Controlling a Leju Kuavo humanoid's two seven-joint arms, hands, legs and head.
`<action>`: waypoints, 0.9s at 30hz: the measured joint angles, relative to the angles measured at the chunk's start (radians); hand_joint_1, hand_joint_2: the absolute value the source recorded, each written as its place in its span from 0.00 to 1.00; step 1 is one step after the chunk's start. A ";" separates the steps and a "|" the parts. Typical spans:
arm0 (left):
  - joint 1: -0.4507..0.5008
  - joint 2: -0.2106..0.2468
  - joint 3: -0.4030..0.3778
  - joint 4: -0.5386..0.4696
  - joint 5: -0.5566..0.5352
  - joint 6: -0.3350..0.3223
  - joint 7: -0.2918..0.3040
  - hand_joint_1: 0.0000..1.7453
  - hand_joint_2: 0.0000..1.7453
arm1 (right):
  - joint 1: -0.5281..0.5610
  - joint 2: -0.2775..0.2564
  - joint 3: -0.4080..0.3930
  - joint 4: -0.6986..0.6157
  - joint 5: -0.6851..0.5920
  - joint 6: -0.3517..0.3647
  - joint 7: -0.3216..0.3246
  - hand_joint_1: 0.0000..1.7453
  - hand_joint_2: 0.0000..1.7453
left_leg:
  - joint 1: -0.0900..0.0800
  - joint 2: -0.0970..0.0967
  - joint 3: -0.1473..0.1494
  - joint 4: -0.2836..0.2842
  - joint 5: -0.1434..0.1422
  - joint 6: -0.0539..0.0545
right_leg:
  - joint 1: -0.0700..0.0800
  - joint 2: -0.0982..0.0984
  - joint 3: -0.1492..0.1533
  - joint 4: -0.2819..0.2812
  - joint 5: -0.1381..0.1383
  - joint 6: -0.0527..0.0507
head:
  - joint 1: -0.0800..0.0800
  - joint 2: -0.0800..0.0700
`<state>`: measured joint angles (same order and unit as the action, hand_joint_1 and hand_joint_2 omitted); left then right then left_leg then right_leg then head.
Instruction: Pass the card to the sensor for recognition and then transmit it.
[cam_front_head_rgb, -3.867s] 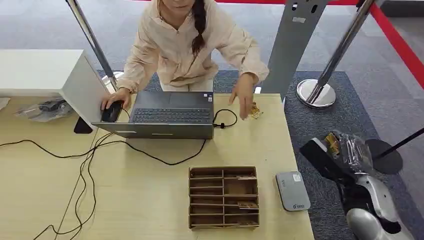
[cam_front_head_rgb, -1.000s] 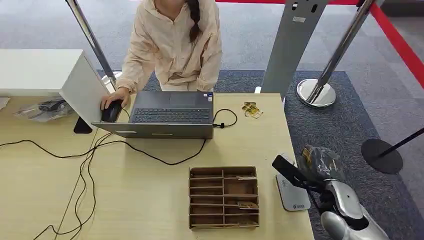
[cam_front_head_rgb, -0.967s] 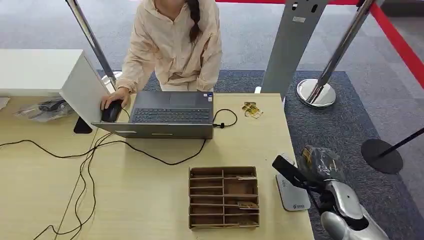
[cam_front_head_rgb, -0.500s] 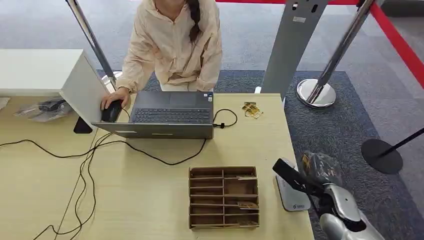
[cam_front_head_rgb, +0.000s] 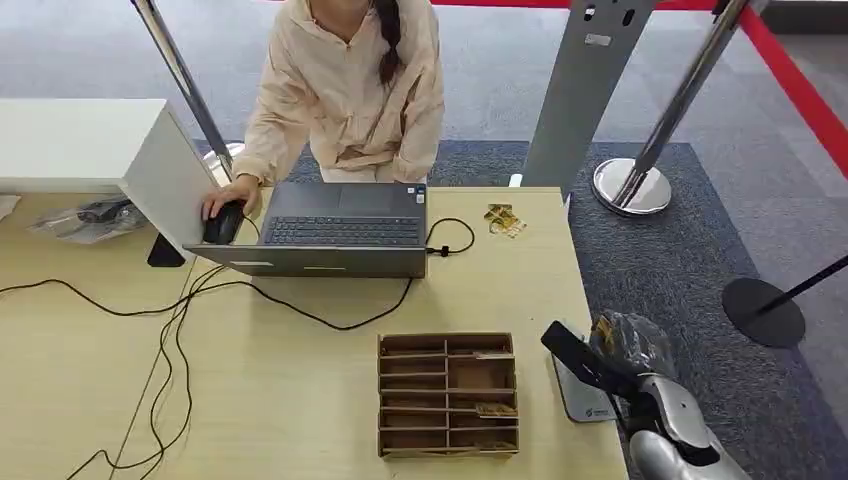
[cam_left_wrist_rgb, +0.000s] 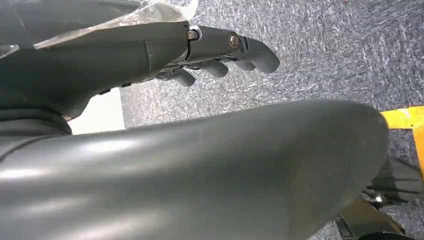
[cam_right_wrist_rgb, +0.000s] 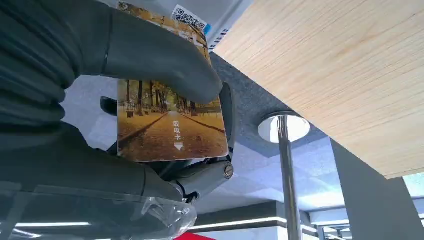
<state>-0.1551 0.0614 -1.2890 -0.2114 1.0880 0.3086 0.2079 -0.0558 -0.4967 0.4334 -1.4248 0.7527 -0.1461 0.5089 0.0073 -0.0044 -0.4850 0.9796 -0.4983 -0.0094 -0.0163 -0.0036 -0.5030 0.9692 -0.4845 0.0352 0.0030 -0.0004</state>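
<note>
Hovering over sensor (cam_front_head_rgb: 583, 388), right robot hand (cam_front_head_rgb: 625, 345) pinching card (cam_right_wrist_rgb: 170, 122).

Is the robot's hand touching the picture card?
Touching. The right wrist view shows the right hand with its thumb pressed across the card and fingers behind it, pinching it.

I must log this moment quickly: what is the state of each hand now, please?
Left hand: holds nothing, fingers loosely curled; open.
Right hand: holds the card.
</note>
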 joint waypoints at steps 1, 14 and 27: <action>0.000 0.000 0.000 0.000 0.000 0.000 -0.001 0.00 0.00 | -0.001 0.003 0.001 0.003 -0.004 -0.003 -0.002 1.00 1.00 | 0.000 0.000 0.000 0.000 0.000 0.000 | 0.000 0.000 0.000 0.000 0.000 0.000 | 0.000 0.000; -0.001 0.002 0.000 0.000 0.000 0.006 -0.009 0.00 0.00 | -0.020 0.040 0.018 0.050 -0.033 -0.046 -0.017 1.00 1.00 | 0.000 0.000 0.003 0.000 0.000 0.000 | 0.000 0.000 0.003 0.000 0.000 0.000 | 0.000 0.000; -0.001 0.003 0.000 0.000 0.000 0.006 -0.010 0.00 0.00 | -0.034 0.057 0.023 0.084 -0.054 -0.075 -0.035 1.00 1.00 | 0.000 0.000 0.005 0.000 0.000 0.000 | 0.000 0.000 0.004 0.000 0.000 0.000 | 0.000 0.000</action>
<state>-0.1563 0.0645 -1.2890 -0.2114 1.0883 0.3147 0.1976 -0.0903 -0.4398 0.4559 -1.3413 0.6989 -0.2213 0.4742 0.0075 -0.0042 -0.4804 0.9796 -0.4982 -0.0093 -0.0160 -0.0034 -0.4988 0.9690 -0.4843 0.0352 0.0031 -0.0004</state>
